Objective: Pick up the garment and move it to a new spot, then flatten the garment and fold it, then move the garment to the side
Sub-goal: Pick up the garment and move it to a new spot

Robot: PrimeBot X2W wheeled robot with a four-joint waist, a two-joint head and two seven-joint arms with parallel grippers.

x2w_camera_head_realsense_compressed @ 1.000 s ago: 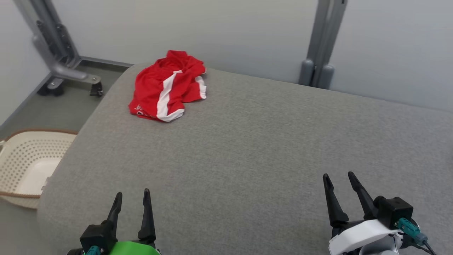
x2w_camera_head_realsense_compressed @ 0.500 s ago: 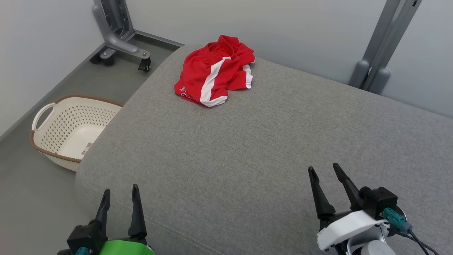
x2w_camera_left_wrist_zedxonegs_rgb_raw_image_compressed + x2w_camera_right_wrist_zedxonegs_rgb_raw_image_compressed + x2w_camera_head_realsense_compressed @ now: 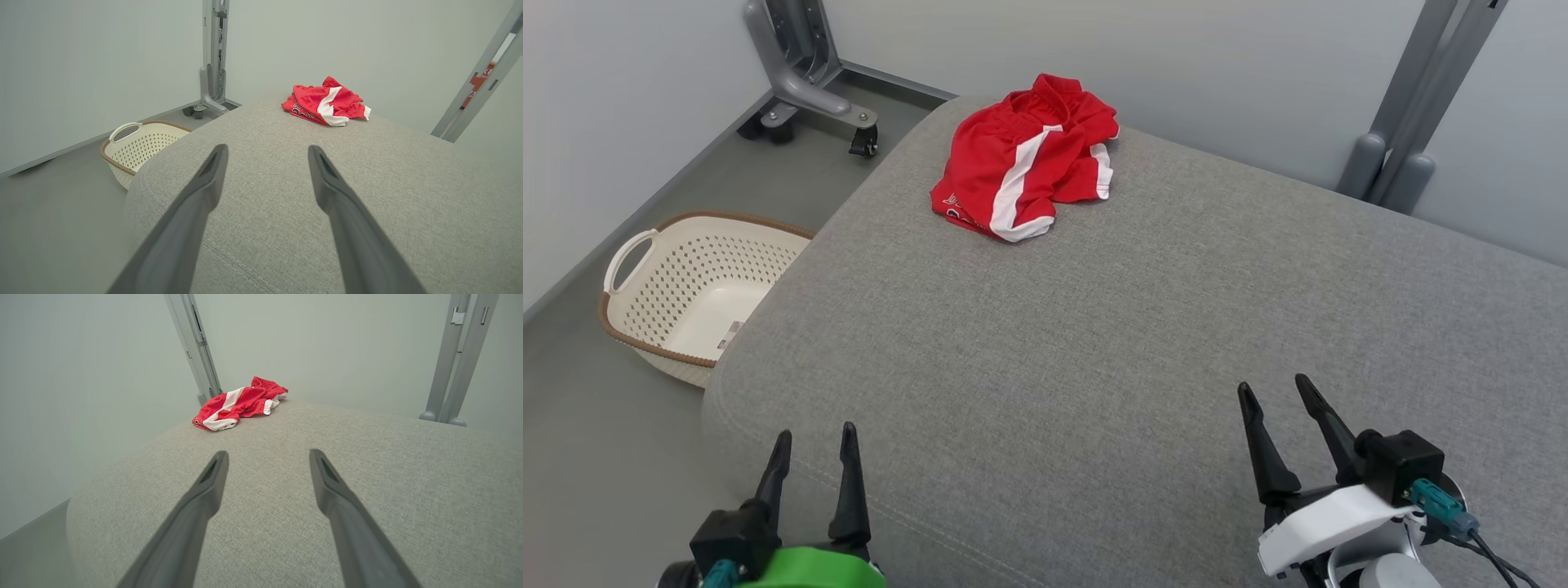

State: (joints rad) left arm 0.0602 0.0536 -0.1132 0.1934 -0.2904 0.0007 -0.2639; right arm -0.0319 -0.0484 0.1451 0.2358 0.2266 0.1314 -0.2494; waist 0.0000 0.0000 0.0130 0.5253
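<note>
**Red and white on grey**

The garment [image 3: 1021,175] is bright red with a broad white stripe and white hems — dark lettering marks one edge. The cushion [image 3: 1094,343] is a flecked mid-grey weave. The basket [image 3: 670,278] is cream, patterned with rows of small holes, and its rim is brown. The floor [image 3: 596,457] is dull grey-green, the wall [image 3: 1217,73] pale grey, the frame [image 3: 796,73] silver-grey. The left gripper [image 3: 816,433] is black on a green shell [image 3: 817,572] — the right gripper [image 3: 1272,384] is black on a white shell [image 3: 1323,523], with a teal plug [image 3: 1437,500].

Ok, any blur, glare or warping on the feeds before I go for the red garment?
Head view: evenly lit, no glare, red garment sharp on the grey cushion. Left wrist view: wide-angle stretch, left end effector looms large and slightly soft. Right wrist view: same stretch, paler tones, right end effector soft, garment clear.
</note>
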